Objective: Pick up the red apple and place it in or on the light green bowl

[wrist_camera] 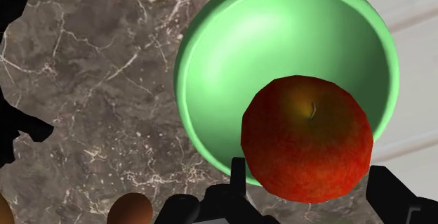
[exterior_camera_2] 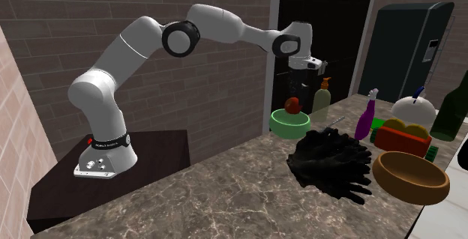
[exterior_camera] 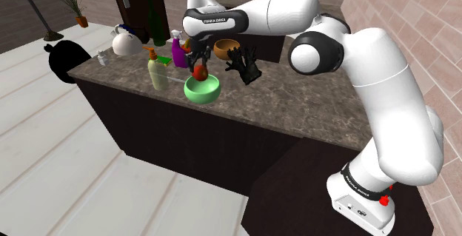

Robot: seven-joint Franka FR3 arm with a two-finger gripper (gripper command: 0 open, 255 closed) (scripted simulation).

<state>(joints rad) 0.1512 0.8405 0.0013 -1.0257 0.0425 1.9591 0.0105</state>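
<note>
Hand (exterior_camera: 198,64) is clenching the red apple (exterior_camera: 199,72) and hanging just above the light green bowl (exterior_camera: 203,90), near the middle of the shoulder view. In the wrist view both black fingers (wrist_camera: 237,182) are pressing the apple from either side. The apple is sitting over the part of the bowl's rim nearest the hand, not over the centre. As far as I can judge, it is not touching the bowl.

Step in hand looks like the placing. To do it well:
- **Centre first:** the hand is needing a small shift toward the bowl's centre.
- **Then lower:** bring the apple close to the bowl's floor before letting go.
- **Risk:** letting go from here is risking a hit on the rim and a roll out onto the counter (exterior_camera: 296,101). The bowl may also slide or tip if nudged.

Containers:
- **Green bowl:** showing an empty, smooth inside.
- **Wooden bowl (exterior_camera_2: 410,174):** lying at the lower right of the second exterior view, also empty, just beside the black gloves (exterior_camera_2: 330,162).
- **Yellowish pump bottle (exterior_camera: 157,72):** standing upright just beside the green bowl, toward the shoulder view's left.
- **Purple spray bottle (exterior_camera: 178,52):** standing behind the pump bottle.
- **Kettle (exterior_camera: 126,42):** standing at the upper left, contents impossible to tell.
</note>
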